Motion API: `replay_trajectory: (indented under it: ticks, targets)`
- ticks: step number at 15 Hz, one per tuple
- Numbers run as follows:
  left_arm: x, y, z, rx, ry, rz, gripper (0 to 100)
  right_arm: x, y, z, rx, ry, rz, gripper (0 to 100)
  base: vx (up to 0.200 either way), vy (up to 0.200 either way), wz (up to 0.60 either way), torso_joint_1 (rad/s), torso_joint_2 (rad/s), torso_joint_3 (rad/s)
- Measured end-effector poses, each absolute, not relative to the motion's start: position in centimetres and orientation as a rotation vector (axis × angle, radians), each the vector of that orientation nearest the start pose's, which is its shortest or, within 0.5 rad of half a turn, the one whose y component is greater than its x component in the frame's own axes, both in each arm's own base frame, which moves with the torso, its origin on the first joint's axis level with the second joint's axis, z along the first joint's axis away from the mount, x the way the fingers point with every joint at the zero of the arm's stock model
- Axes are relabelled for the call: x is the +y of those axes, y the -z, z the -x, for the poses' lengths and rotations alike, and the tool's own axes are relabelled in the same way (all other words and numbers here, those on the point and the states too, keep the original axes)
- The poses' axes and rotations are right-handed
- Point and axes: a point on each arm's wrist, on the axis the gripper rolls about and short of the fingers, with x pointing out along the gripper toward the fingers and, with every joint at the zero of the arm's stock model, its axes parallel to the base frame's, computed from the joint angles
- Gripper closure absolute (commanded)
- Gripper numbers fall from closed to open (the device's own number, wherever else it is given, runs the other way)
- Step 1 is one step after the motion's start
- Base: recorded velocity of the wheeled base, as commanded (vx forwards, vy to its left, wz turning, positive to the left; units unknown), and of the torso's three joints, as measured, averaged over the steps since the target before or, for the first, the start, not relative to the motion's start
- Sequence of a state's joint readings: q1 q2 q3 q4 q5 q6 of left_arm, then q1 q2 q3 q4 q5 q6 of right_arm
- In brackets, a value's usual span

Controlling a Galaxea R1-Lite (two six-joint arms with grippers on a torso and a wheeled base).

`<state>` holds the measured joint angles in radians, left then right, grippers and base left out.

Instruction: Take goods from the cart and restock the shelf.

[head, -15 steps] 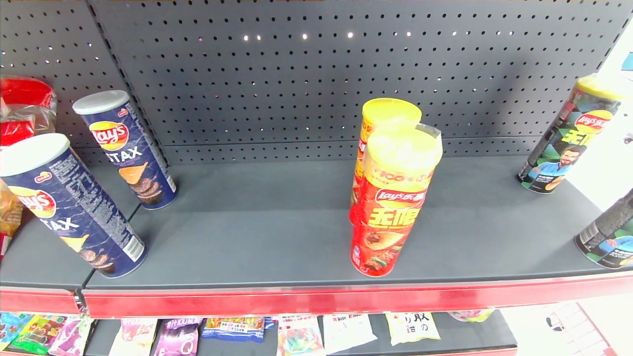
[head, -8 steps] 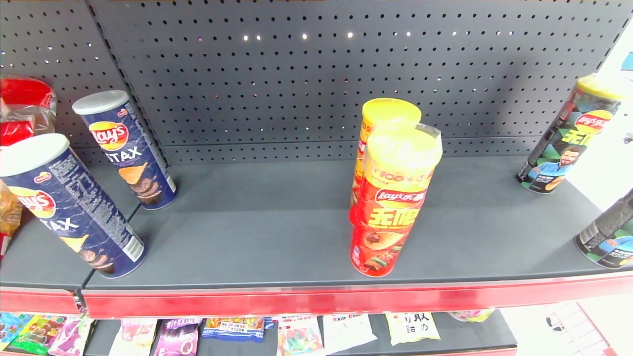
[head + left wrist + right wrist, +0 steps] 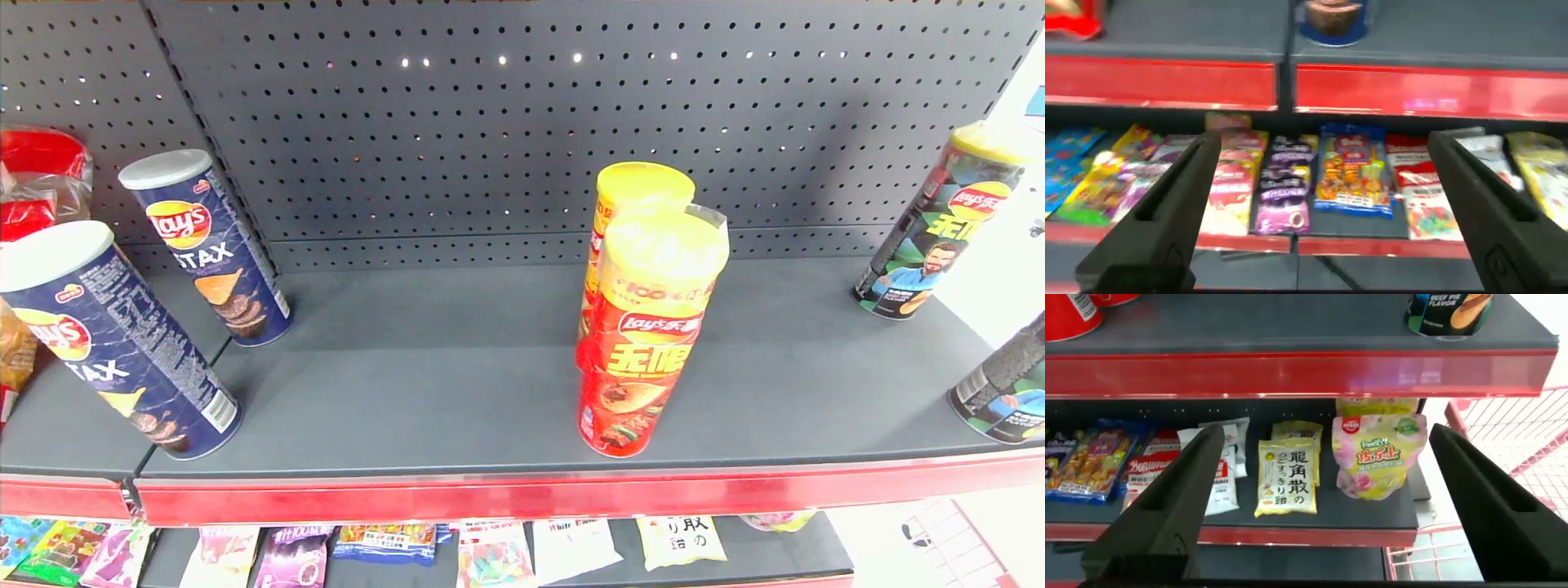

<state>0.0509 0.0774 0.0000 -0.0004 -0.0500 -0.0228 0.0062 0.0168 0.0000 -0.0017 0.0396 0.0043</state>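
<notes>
Left gripper (image 3: pixel 1323 143), right gripper (image 3: pixel 1327 433): both spread, empty, before and lower than red-edged grey metal shelf (image 3: pixel 457 384). Red-and-yellow cylindrical chip cans (image 3: pixel 645 343) upright mid-shelf. Blue cylindrical cans (image 3: pixel 122 343) at shelf's left end. Colourful snack packets (image 3: pixel 1351 167) under shelf.

left end effector (image 3: pixel 1323 212) gapes wide before snack packets (image 3: pixel 1290 175) under red shelf edge (image 3: pixel 1290 86).

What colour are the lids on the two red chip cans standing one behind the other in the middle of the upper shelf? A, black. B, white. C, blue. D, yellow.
D: the front red can and the red can behind it on the upper shelf both carry yellow lids.
</notes>
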Motion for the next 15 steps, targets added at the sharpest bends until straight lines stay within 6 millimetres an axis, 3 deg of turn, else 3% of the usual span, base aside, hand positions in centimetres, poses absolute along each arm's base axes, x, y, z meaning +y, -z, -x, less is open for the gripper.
replay_trajectory:
  ticks: [11, 15]
  targets:
    - [0.00, -7.56, 2.27, 0.000, -0.001, 0.013, 0, 0.02, -7.57, 2.26, 0.002, -0.018, -0.007, 0, 0.000, 0.000, 0.00, 0.000, 0.00, 0.000]
    - [0.00, -7.55, 2.28, 0.000, -0.001, 0.013, 0, 0.02, -7.56, 2.26, 0.002, -0.018, -0.006, 0, -0.200, 0.000, 0.00, 0.008, 0.00, 0.005]
